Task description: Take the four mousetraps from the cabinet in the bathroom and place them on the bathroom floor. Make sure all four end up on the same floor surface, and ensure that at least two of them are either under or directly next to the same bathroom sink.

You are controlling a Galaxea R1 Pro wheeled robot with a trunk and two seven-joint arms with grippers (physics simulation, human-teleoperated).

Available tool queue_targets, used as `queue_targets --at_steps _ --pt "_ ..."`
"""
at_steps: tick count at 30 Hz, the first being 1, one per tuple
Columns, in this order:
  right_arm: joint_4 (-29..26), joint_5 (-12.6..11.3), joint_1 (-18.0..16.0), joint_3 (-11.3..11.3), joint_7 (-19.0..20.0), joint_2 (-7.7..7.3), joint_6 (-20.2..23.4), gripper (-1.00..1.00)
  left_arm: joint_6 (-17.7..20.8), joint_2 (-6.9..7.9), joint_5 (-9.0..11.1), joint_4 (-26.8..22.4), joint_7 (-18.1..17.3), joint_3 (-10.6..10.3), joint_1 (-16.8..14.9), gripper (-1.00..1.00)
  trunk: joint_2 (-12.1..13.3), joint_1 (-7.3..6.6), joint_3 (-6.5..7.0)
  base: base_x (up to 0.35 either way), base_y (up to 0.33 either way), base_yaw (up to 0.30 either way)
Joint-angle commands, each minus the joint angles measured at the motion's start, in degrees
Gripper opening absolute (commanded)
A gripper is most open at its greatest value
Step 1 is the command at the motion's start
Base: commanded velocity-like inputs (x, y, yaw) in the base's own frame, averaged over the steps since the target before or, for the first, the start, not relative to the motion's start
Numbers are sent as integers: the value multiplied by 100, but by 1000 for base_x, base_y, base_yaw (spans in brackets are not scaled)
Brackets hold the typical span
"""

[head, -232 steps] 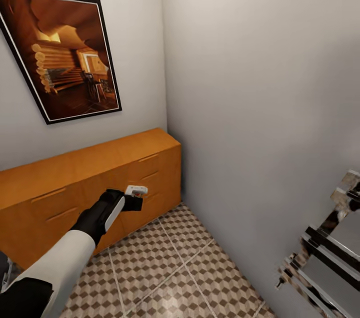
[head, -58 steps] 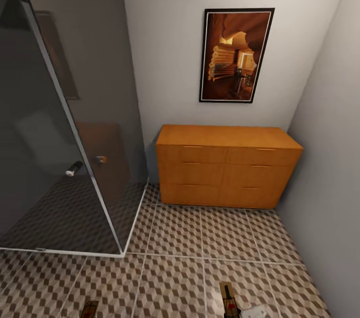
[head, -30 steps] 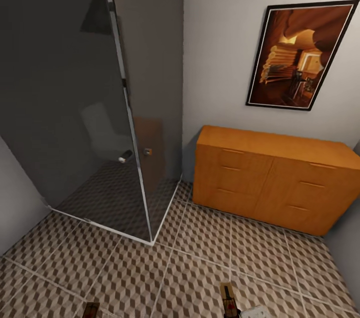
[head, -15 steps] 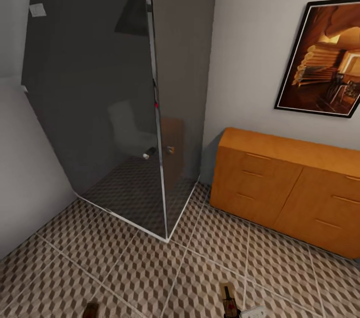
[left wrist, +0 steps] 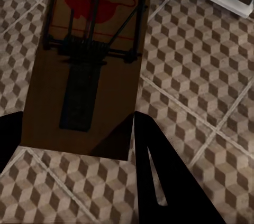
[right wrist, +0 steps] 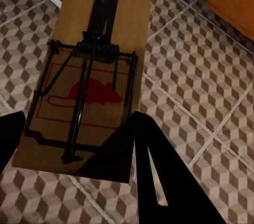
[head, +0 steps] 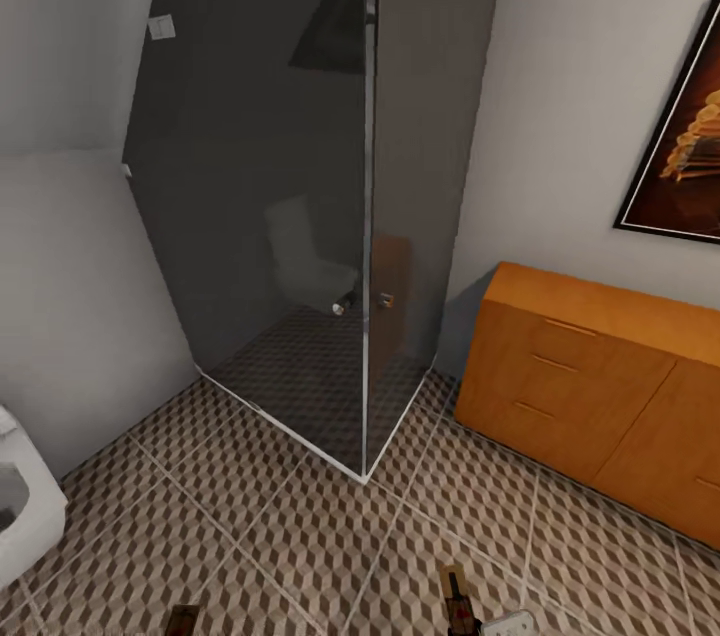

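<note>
View swung left since a second ago: shower stall centred, cabinet sliding right | left gripper, right gripper each clamped on a mousetrap | heading for the sink, likely

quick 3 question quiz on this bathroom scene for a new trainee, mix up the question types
1. True or false: each gripper holds a mousetrap, the left gripper gripping the left mousetrap and the right gripper gripping the right mousetrap.
2. Multiple choice: in the head view, the cabinet stands A) left of the glass shower enclosure, B) right of it, C) inside it.
3. Fill in: the drawers of the cabinet are all ____.

Key: 1 true; 2 B; 3 closed
</note>
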Motion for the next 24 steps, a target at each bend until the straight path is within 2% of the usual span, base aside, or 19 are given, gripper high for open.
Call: queue_targets --at_steps 1,17,24 --pt "0 23 -4 29 -34 -5 -11 -100 -24 -4 -16 19 60 -46 -10 -100 -12 3 -12 0 0 290" --pt "7 23 -2 36 -34 -1 -7 -100 -17 -4 -16 19 59 -46 -10 -100 -12 3 -12 0 0 290" --pt "45 23 -2 37 -34 -1 -7 -100 294 -4 -16 15 52 -46 -11 -100 -12 3 -12 0 0 290"
